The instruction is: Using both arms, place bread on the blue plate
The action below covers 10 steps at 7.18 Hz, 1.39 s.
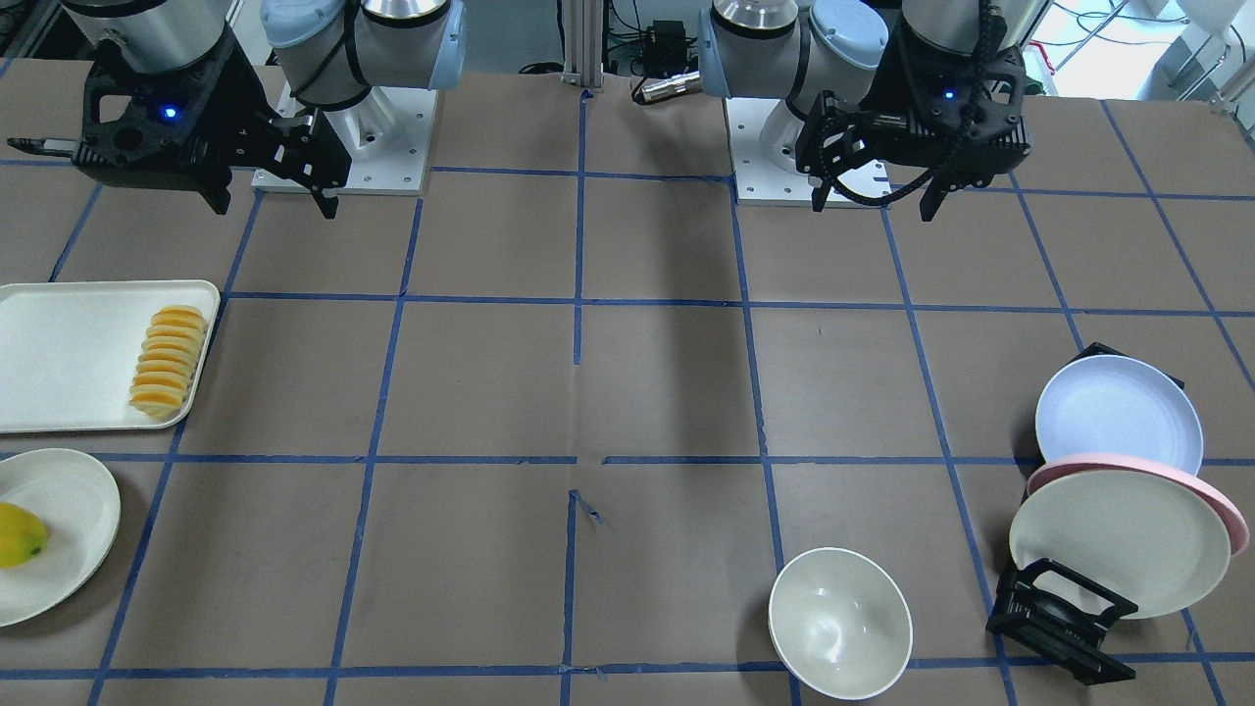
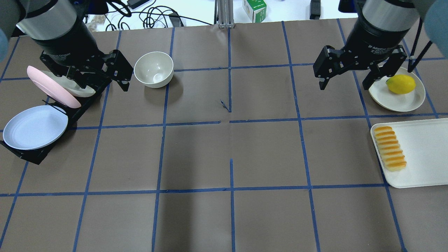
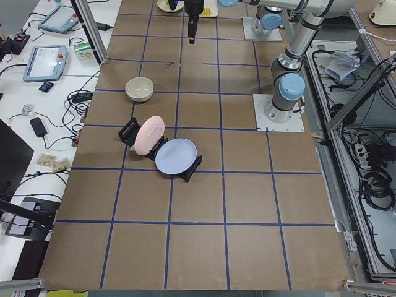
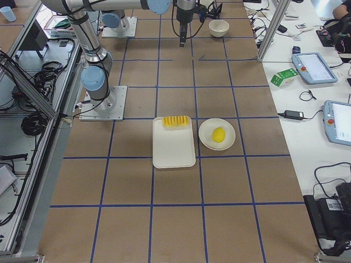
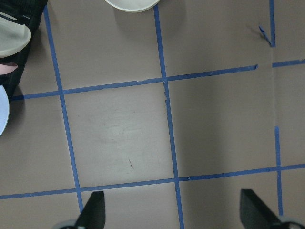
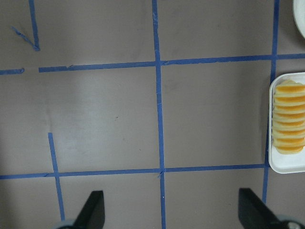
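The bread (image 2: 389,148), a ridged orange-topped loaf, lies along the inner edge of a white tray (image 2: 421,154). It also shows in the front view (image 1: 169,360) and the right wrist view (image 6: 289,118). The blue plate (image 2: 35,127) leans at the near end of a black rack; it also shows in the front view (image 1: 1118,414). My left gripper (image 2: 101,82) is open and empty, held high above bare table, right of the rack. My right gripper (image 2: 343,85) is open and empty, held high above bare table, left of the tray.
A pink plate (image 2: 52,87) and a cream plate (image 1: 1118,544) stand in the same black rack (image 1: 1059,628). A cream bowl (image 2: 154,69) sits right of the rack. A cream plate (image 2: 388,99) holding a yellow fruit (image 2: 400,84) lies beyond the tray.
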Each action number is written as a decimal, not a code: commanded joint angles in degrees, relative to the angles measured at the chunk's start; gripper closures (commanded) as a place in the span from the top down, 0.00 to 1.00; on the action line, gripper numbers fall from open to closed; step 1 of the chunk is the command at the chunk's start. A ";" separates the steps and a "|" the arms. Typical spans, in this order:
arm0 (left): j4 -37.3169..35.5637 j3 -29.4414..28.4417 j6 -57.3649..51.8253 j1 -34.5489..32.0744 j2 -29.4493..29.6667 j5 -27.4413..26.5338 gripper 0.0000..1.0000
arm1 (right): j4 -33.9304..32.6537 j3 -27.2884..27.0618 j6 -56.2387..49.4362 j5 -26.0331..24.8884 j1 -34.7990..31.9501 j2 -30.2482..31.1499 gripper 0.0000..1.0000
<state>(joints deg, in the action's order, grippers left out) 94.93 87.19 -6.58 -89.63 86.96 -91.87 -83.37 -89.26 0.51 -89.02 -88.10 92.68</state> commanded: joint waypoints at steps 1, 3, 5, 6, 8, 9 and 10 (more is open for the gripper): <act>-0.88 -0.44 -0.80 0.50 0.57 0.02 1.00 | 0.13 -0.13 0.11 0.25 0.04 0.04 1.00; -1.07 0.00 -0.80 1.38 -0.55 -0.07 1.00 | 0.22 -0.13 0.19 0.42 -0.14 0.13 1.00; -0.80 -0.35 -0.89 15.02 -1.00 2.02 1.00 | 0.14 -0.66 0.55 0.52 -0.14 -0.04 1.00; -1.50 1.39 -1.33 21.18 0.39 1.87 1.00 | -0.39 -0.83 0.64 -0.27 0.21 -0.48 1.00; -5.00 5.17 -7.26 37.77 4.60 1.07 1.00 | -0.39 -0.92 -1.55 -0.27 6.67 -4.15 1.00; -15.90 7.45 -9.22 42.12 9.06 0.73 1.00 | -0.31 -0.92 -4.26 -0.54 10.37 -5.92 1.00; -25.58 8.86 -9.50 43.30 11.71 -2.49 1.00 | -1.96 -1.27 -6.81 -1.41 13.80 -7.15 1.00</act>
<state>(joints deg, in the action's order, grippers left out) 80.30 93.98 -14.64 -49.95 94.94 -91.83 -84.11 -90.27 -3.33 -89.68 -78.66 87.40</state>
